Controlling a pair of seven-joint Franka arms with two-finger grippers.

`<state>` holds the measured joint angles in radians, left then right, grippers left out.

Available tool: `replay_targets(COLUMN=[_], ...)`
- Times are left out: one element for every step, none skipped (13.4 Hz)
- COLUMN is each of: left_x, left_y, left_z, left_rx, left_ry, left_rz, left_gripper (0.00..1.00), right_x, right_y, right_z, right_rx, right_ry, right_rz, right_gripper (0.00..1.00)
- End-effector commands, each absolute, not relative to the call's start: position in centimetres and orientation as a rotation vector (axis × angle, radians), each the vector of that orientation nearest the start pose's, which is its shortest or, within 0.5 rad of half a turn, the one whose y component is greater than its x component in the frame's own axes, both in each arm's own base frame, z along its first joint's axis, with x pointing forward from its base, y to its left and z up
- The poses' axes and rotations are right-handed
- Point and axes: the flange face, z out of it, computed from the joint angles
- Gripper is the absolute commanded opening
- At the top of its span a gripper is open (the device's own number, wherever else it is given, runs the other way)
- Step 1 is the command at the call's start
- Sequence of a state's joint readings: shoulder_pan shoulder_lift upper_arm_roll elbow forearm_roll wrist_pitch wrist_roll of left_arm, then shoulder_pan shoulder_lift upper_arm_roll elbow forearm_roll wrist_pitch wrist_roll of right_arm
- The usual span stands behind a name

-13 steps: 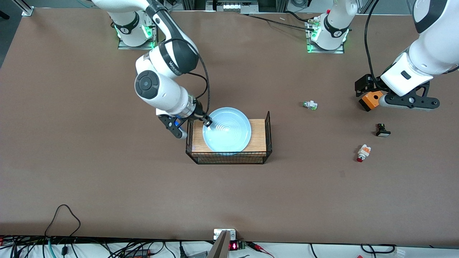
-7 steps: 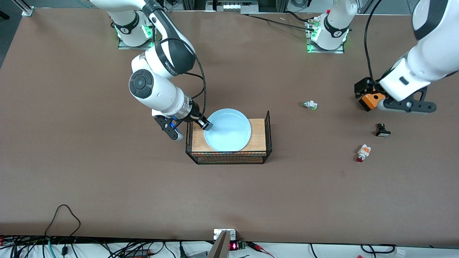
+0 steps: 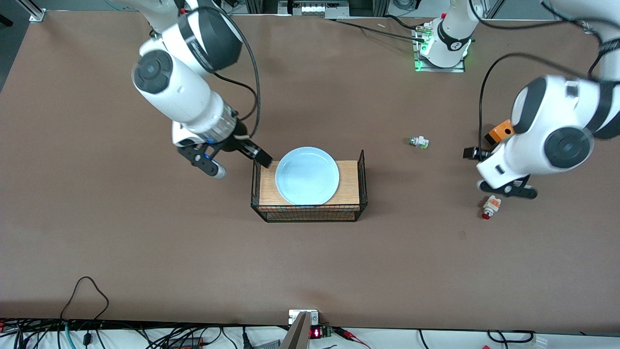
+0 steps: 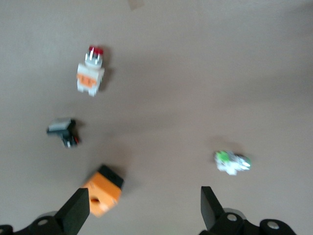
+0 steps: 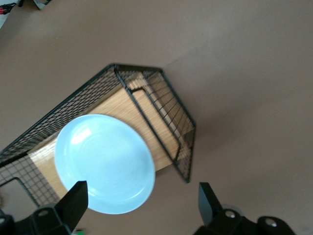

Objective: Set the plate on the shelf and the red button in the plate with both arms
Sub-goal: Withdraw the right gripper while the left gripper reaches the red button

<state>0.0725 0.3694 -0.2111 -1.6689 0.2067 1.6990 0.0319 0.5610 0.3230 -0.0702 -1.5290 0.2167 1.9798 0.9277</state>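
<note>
With the plate [image 3: 307,175] resting on the wire basket's [image 3: 310,213] wooden top, right gripper [image 3: 242,156] wide-jawed at its ten o'clock, the left gripper [image 4: 142,208], jaws wide and empty over the tabletop's [image 3: 145,252] switches, risks grabbing the black-bodied button [image 4: 63,132] instead of the red button [image 3: 490,206], at the black one's seven o'clock.

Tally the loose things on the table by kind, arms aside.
Plates: 1, the plate on the basket.
Baskets: 1, the basket.
Push-buttons: 3, the red button, the green one, the black one.
Orange blocks: 1.
Total: 6
</note>
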Motion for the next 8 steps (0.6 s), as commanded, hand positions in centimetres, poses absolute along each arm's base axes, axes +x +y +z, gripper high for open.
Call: replay_targets(left_x=[63.9,64.6,65.1,65.5,66.0,66.1,66.0,65.8], left_y=[-3.9,-3.4,-2.8,-1.4,0.1,0.9,1.4,2.1], left_z=[33.9,32.0,30.4,28.7,27.5,26.8,25.6,24.5], left_rx=[-2.910,-2.893,-2.868,-2.842,-2.829,-2.805,-2.797,-2.806], left_ry=[0.558,0.638,0.700,0.756,0.808,0.890,0.945,0.952], left_rz=[0.428,0.412,0.392,0.384,0.356,0.328,0.319,0.305], left_gripper=[1.00,1.00,1.00,1.00,1.00,1.00,1.00,1.00], right_x=[59.2,59.8,60.3,60.9,61.4,62.1,62.7,63.1], right_y=[28.5,25.8,23.2,20.6,18.0,15.0,12.0,9.2], right_z=[49.4,49.7,50.0,50.0,49.9,49.9,50.0,50.3], right_rx=[-2.957,-2.998,-3.047,-3.087,-3.121,-3.139,-3.142,-3.142], right_ry=[0.511,0.466,0.380,0.324,0.279,0.251,0.219,0.189], right_rz=[0.038,0.045,0.041,0.057,0.069,0.063,0.065,0.065], right_gripper=[1.00,1.00,1.00,1.00,1.00,1.00,1.00,1.00])
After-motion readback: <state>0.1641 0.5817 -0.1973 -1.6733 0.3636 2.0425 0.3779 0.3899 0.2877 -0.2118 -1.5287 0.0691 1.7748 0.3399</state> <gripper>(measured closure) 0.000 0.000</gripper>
